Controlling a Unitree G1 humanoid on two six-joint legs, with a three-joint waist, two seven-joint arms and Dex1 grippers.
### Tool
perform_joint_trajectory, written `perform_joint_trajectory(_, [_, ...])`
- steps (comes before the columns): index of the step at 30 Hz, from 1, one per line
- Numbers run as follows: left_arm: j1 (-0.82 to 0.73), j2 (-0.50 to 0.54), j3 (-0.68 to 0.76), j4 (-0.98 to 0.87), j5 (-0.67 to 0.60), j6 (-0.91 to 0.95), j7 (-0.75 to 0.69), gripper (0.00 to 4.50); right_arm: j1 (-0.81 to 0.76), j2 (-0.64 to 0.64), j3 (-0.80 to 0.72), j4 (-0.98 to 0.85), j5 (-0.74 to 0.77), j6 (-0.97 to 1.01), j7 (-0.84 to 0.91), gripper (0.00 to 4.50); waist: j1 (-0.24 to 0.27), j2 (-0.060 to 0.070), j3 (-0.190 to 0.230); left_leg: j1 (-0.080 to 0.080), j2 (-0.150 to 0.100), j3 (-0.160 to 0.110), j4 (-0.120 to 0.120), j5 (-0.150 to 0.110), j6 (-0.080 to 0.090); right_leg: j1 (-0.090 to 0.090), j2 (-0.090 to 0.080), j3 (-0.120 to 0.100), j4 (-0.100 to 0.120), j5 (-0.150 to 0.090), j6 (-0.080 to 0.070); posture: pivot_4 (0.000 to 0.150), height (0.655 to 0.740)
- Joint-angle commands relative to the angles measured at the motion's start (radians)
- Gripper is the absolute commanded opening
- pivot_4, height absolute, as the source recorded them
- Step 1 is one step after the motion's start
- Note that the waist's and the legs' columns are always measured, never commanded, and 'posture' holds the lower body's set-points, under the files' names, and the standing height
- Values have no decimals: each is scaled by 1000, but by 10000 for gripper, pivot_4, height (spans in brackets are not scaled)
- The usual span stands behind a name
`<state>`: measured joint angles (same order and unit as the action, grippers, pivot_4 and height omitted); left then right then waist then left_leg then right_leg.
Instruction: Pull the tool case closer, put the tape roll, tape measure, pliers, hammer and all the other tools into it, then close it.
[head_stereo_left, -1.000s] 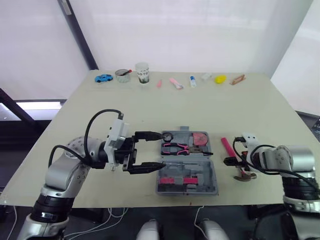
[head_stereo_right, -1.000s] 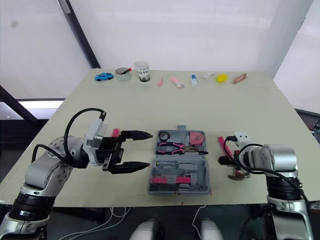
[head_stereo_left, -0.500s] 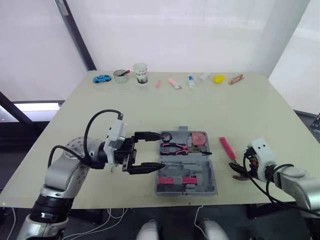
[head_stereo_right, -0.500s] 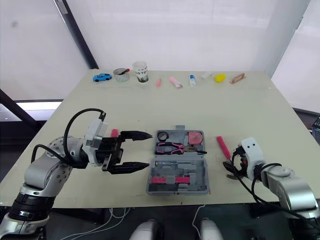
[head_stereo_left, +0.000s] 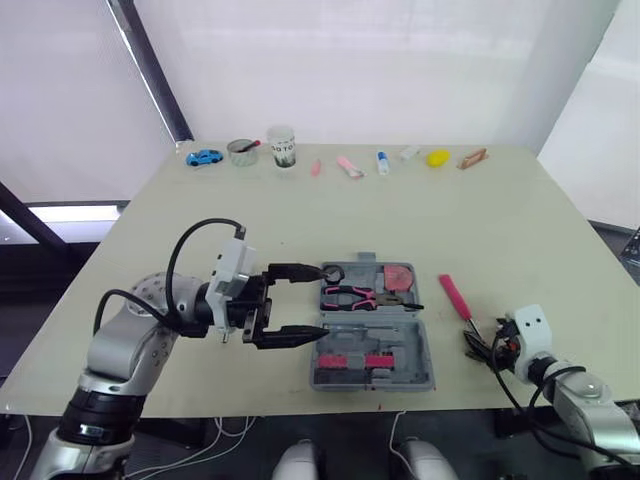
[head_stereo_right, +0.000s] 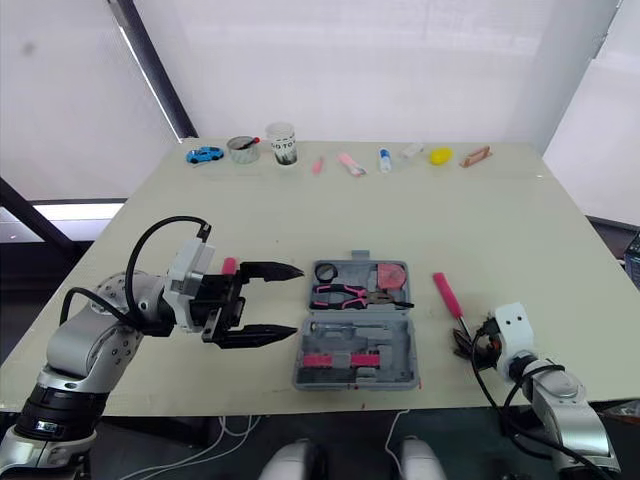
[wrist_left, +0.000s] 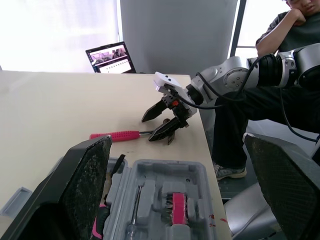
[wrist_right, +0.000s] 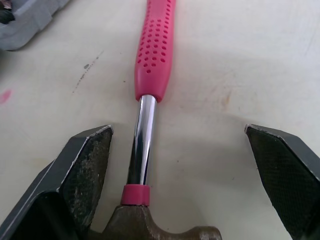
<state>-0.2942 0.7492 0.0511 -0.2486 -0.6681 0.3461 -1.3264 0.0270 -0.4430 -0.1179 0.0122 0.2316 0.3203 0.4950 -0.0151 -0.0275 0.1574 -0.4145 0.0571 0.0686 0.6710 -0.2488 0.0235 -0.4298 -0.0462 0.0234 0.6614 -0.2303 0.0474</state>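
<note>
The grey tool case (head_stereo_left: 372, 345) lies open on the table near its front edge. In it are the pink pliers (head_stereo_left: 350, 294), a black tape roll (head_stereo_left: 333, 272) and a pink tape measure (head_stereo_left: 400, 275). My left gripper (head_stereo_left: 318, 300) is open at the case's left side, one finger by the back left corner and the other by the middle of that side, holding nothing. The hammer (head_stereo_left: 455, 296) with its pink handle lies on the table right of the case. My right gripper (wrist_right: 177, 130) is open at the hammer's head end, its fingers (wrist_right: 82, 170) on either side of the chrome shaft (wrist_right: 142, 140) without touching it.
Along the far edge stand a blue toy car (head_stereo_left: 205, 157), a bowl (head_stereo_left: 241, 151), a cup (head_stereo_left: 282, 146), several small items and a yellow object (head_stereo_left: 438, 157). Beyond the table's right edge a person (wrist_left: 285, 20) sits, with a laptop (wrist_left: 107, 54) nearby.
My right arm has drawn back toward the table's near right corner, its gripper ending at the hammer's head. The hammer still lies on the table. The left arm has not moved.
</note>
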Motion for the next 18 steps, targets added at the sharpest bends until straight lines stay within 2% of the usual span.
perform_joint_trajectory(1, [-12, 7, 20, -18, -12, -2, -3, 45000, 14, 11, -9, 8, 1, -30, 3, 39171, 1, 0, 0, 0, 0, 0, 0, 0, 0, 0, 0, 0, 0, 0, 0, 1500, 7400])
perform_joint_trajectory(2, [-13, 7, 20, -17, -11, -3, -3, 45000, 18, 14, -7, 12, 0, -35, 5, 36371, 1, 0, 0, 0, 0, 0, 0, 0, 0, 0, 0, 0, 0, 0, 0, 1500, 7400])
perform_joint_trajectory(4, [-15, 5, 18, -13, -9, -5, -3, 45000, 27, 17, 2, 18, -3, -43, 17, 27906, 1, 0, 0, 0, 0, 0, 0, 0, 0, 0, 0, 0, 0, 0, 0, 1500, 7400])
perform_joint_trajectory(5, [-15, 4, 16, -11, -6, -7, -3, 45000, 29, 21, 4, 23, -2, -43, 19, 21640, 1, 0, 0, 0, 0, 0, 0, 0, 0, 0, 0, 0, 0, 0, 0, 1500, 7400])
perform_joint_trajectory(7, [-16, 4, 13, -8, -2, -10, -5, 45000, 28, 28, 4, 37, -5, -47, 15, 13713, 2, 0, 0, 0, 0, 0, 0, 0, 0, 0, 0, 0, 0, 0, 0, 1500, 7400])
perform_joint_trajectory(9, [-16, 3, 13, -9, -3, -9, -4, 45000, 26, 33, 2, 50, -7, -53, 11, 2355, 2, -1, -1, 0, 0, 0, 0, 0, 0, 1, 0, 0, 0, 0, 0, 1500, 7400])
perform_joint_trajectory(10, [-14, 4, 14, -10, -4, -9, -4, 45000, 26, 37, 1, 53, -8, -56, 6, 1034, 2, -3, -2, 0, 0, 0, 0, 0, 0, 1, 0, 0, 0, 0, 0, 1500, 7400])
perform_joint_trajectory(18, [-12, 7, 21, -11, -10, -8, -9, 45000, 19, 27, -23, 52, -12, -70, -19, 1034, 2, -4, -2, 1, 0, 0, 1, 0, 0, 1, 0, 0, 0, -1, -3, 1500, 7400])
